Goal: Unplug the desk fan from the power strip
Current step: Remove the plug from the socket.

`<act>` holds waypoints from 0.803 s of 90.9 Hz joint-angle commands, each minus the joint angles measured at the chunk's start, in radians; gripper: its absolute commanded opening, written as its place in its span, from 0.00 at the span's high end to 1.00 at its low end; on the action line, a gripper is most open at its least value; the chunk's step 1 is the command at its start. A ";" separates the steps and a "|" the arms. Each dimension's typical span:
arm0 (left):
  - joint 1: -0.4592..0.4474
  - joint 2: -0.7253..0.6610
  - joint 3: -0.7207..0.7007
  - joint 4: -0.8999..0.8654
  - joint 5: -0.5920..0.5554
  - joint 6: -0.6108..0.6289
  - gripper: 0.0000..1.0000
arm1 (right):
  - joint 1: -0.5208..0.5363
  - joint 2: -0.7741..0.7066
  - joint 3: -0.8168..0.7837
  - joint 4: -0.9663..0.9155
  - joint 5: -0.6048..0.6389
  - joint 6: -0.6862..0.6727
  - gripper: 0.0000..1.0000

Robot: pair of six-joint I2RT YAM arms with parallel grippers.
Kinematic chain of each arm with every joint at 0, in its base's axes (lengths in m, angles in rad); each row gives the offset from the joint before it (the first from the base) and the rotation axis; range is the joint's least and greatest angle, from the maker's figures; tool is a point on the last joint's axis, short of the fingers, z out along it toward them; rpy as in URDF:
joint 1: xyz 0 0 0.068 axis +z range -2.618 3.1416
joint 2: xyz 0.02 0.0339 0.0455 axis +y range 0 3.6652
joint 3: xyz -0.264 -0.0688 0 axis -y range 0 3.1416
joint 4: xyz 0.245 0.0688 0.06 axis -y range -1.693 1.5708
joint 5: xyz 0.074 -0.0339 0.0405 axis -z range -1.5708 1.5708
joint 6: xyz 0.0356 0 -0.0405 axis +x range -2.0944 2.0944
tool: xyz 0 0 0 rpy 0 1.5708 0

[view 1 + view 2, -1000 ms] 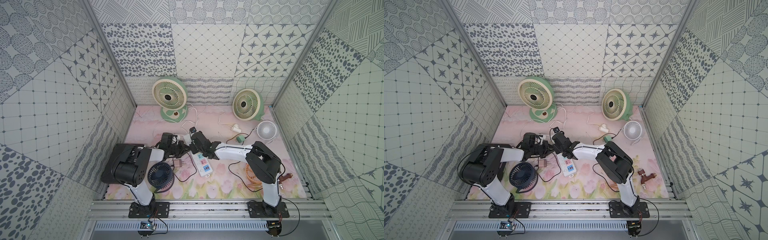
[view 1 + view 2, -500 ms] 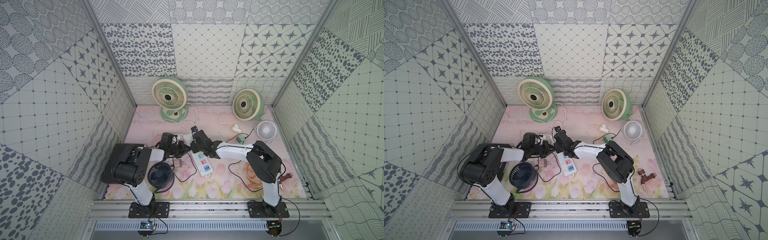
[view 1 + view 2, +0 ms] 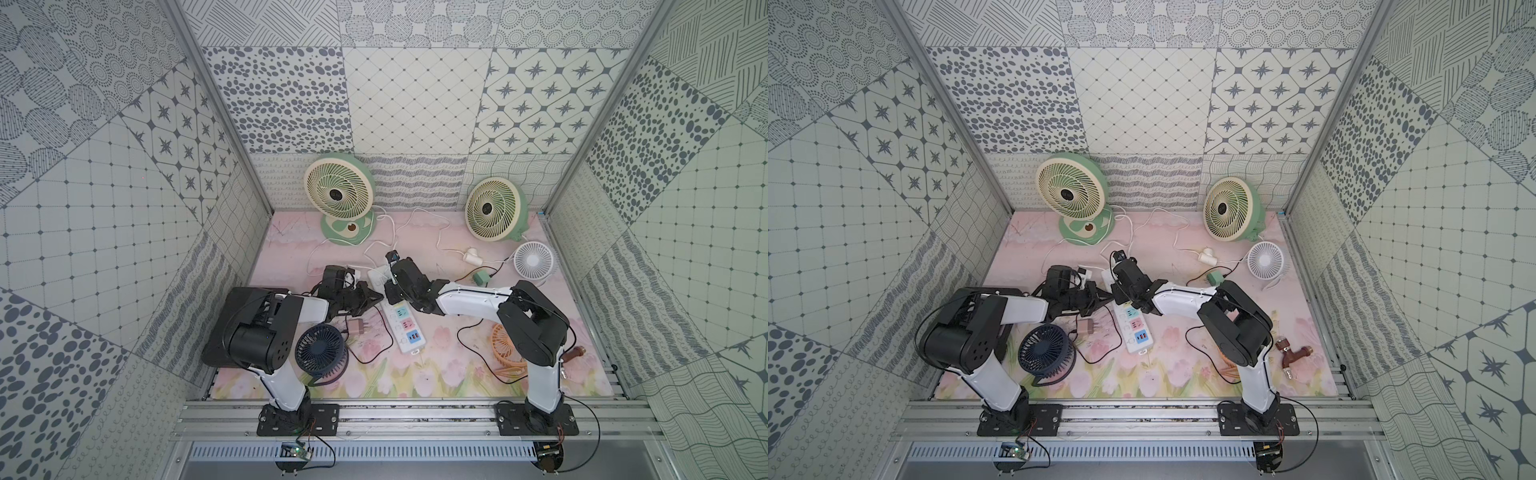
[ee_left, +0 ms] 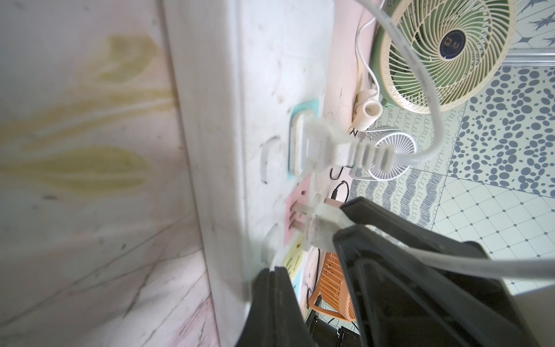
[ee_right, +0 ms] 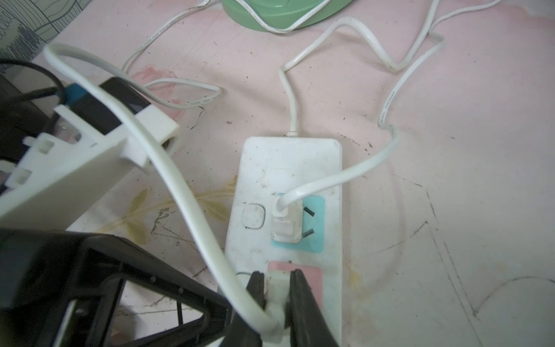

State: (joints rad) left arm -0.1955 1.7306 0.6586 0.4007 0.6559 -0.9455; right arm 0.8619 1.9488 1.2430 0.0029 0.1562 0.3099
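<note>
A pink floral mat [image 3: 436,374] fills the lower middle of the frame, and the power strip [image 3: 405,328] lies at its centre. The right gripper [image 5: 276,284] is clamped on a white plug [image 5: 274,303] at the pink socket [image 5: 312,273], the prongs [image 4: 296,210] partly out. The left gripper [image 4: 271,278] is closed, tips at the strip's side. A second plug [image 5: 286,222] sits in the blue socket [image 5: 315,243].

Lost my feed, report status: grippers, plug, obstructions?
Left gripper shut, tip at power strip's edge. Right gripper shut on white plug, prongs partly out of pink socket. Second plug beside it in blue socket.
</note>
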 commanded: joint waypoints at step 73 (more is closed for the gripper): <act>0.004 -0.667 -0.085 -0.488 -0.406 0.123 1.00 | -0.029 0.262 0.558 -0.175 -0.351 -0.030 1.00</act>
State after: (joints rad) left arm -0.1955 1.1862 0.5945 0.0761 0.4030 -0.8749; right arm 0.8398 2.1540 1.7245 -0.1486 -0.0822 0.2581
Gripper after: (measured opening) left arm 0.065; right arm 0.170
